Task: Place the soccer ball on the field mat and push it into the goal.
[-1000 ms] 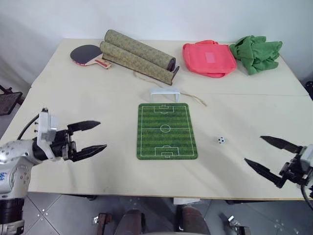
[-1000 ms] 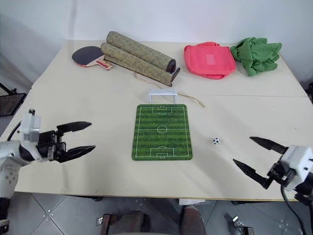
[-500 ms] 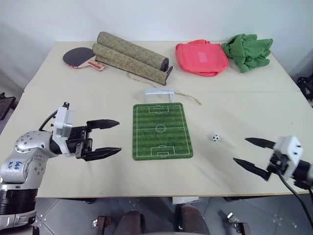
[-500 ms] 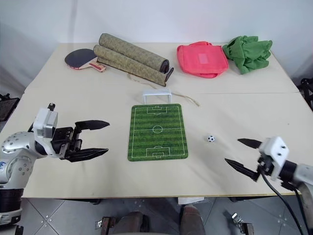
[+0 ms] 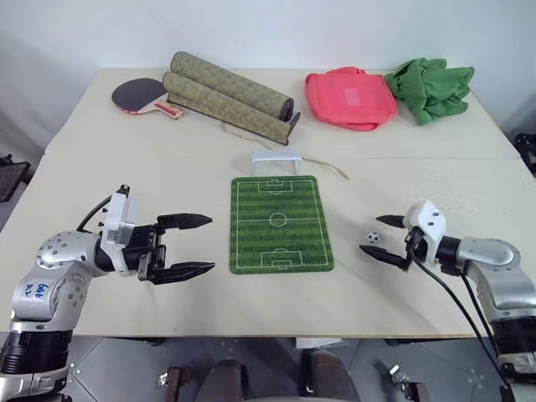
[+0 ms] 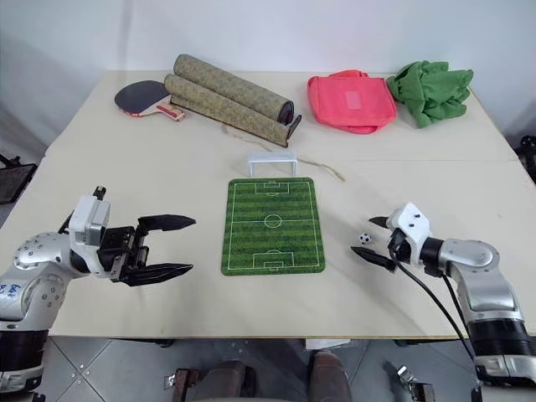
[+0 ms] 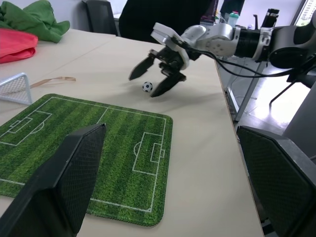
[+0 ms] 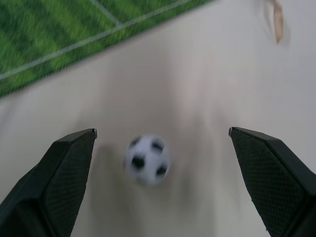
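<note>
**Clearance around ball, mat and goal**

The tiny black-and-white soccer ball [image 5: 373, 236] lies on bare beige tabletop [image 5: 167, 167], just off the right edge of the flat green striped field mat [image 5: 280, 223]. The right gripper [image 5: 380, 235] straddles it with fingers spread wide, not touching. The mat surface is unobstructed up to the small white-grey goal frame [image 5: 275, 162] at its far edge. A thin tan cord [image 5: 322, 171] trails beside the goal. The left gripper [image 5: 194, 246] hangs open, left of the mat.

Right tool [image 6: 371, 239], fingers spread, apparently flanks the soccer ball [image 6: 364, 238] beside the field mat [image 6: 272, 225].
</note>
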Controlling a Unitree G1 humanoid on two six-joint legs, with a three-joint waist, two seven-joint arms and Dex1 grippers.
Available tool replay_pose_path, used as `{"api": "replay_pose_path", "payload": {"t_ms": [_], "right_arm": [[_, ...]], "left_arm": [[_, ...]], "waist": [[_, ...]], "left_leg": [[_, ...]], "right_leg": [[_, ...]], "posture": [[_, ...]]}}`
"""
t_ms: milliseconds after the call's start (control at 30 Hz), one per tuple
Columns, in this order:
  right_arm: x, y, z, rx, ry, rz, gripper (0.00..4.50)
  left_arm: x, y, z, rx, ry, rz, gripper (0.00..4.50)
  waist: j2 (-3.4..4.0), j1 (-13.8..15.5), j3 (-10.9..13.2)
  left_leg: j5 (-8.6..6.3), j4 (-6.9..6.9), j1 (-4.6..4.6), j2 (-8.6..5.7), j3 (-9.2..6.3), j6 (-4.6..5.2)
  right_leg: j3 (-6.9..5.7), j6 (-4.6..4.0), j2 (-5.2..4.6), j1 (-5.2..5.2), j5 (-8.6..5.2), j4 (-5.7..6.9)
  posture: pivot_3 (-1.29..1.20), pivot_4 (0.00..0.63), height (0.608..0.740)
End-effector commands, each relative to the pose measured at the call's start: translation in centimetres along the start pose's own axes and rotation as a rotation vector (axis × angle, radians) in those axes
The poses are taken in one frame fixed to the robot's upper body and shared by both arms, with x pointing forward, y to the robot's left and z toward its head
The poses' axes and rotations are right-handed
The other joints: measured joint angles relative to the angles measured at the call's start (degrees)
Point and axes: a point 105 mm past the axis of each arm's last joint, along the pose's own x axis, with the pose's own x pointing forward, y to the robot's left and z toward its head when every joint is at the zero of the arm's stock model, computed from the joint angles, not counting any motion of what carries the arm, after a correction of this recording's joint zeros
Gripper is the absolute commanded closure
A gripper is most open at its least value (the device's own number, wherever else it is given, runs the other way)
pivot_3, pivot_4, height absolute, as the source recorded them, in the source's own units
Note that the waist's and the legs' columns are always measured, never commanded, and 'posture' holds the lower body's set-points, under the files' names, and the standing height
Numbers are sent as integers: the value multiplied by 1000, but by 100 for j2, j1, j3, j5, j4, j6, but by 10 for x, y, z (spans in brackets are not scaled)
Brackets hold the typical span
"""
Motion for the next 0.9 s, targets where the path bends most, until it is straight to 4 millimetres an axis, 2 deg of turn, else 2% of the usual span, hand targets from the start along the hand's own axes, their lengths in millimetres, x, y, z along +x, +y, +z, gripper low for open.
{"api": "replay_pose_path", "payload": {"t_ms": [33,100,333,400,500,600,700,800,900], "right_arm": [[5,2,5,-11,-36,23,188],[12,4,7,4,-56,34,622],[17,7,8,3,-85,54,3099],[17,7,9,-6,-95,60,3674],[17,9,14,-14,-148,86,3642],[15,16,40,-50,-300,170,3642],[24,25,72,-101,-386,260,3642],[47,61,96,-157,-386,439,3642],[71,99,101,-200,-331,555,3642]], "left_arm": [[1,-3,6,37,-4,-9,0],[-1,-2,6,39,-2,-1,0],[-5,0,9,46,1,13,0],[-7,0,9,48,4,18,0],[-9,1,9,53,7,29,0],[-11,1,8,50,8,36,0],[-14,1,4,41,14,35,0],[-19,0,-8,26,36,41,0],[-22,-1,-16,24,53,42,0]], "waist": [[0,14,0],[0,3,0],[0,2,0],[0,-3,0],[0,-6,0],[1,-10,1],[4,-54,2],[5,-132,2],[5,-143,2]], "left_leg": [[0,-1,0,1,-2,0],[0,0,-4,2,-5,0],[0,1,-5,1,-5,0],[0,0,-5,1,-5,0],[0,0,-5,1,-5,0],[0,0,-5,1,-4,0],[0,2,-4,2,-5,0],[1,0,-1,6,-14,-1],[1,-4,1,15,-19,-6]], "right_leg": [[-2,0,1,0,0,0],[-8,0,1,0,0,-1],[-8,0,-1,0,0,-1],[-8,0,0,0,0,-2],[-8,0,0,0,0,-2],[-8,0,1,0,0,-3],[-7,0,0,0,0,-1],[-7,0,2,0,0,2],[-12,-5,11,-3,-2,3]], "posture": [[0,150,740],[0,150,740],[0,150,740],[0,150,740],[0,150,740],[0,150,740],[0,150,740],[0,150,740],[0,150,740]]}}
